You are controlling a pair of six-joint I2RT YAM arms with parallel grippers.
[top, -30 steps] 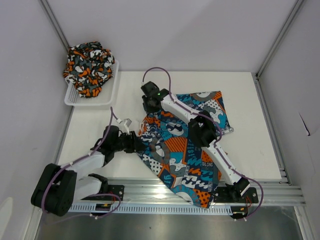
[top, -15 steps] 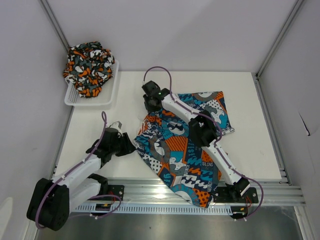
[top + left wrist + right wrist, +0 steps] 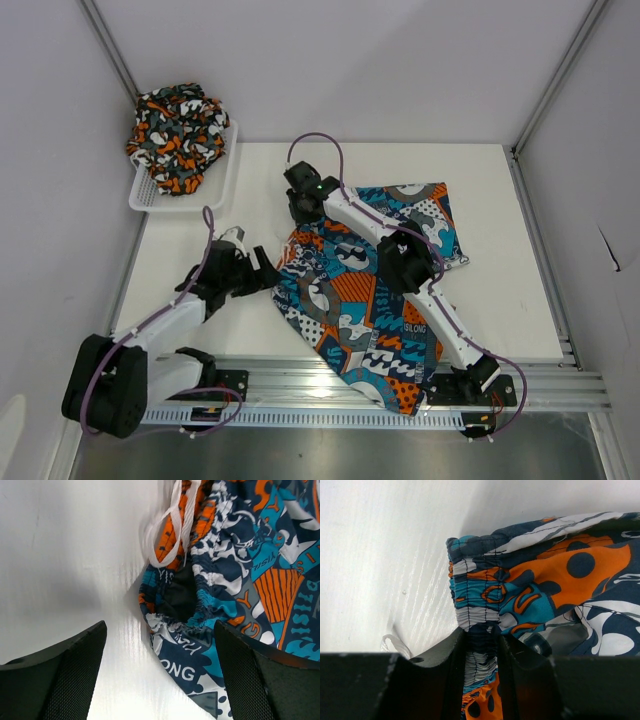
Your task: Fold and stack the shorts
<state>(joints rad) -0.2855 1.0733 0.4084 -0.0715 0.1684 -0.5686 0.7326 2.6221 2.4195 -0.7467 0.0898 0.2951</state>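
The teal-blue, orange and white patchwork shorts (image 3: 375, 290) lie spread across the middle of the table. My right gripper (image 3: 302, 205) is shut on their elastic waistband (image 3: 480, 645) at the far left corner. My left gripper (image 3: 262, 272) is open, just left of the shorts' waist opening (image 3: 180, 592), with the white drawstring (image 3: 172, 525) lying beyond it. The camouflage shorts (image 3: 178, 135) sit bunched in the white mesh basket (image 3: 215, 195) at the back left.
The shorts' lower leg (image 3: 395, 385) hangs over the table's front edge onto the metal rail (image 3: 300, 385). Aluminium frame posts (image 3: 540, 90) and grey walls close in the table.
My left gripper has let go of the shorts' left edge, drawn back left and opened. The right arm has stayed in place, holding the waistband.
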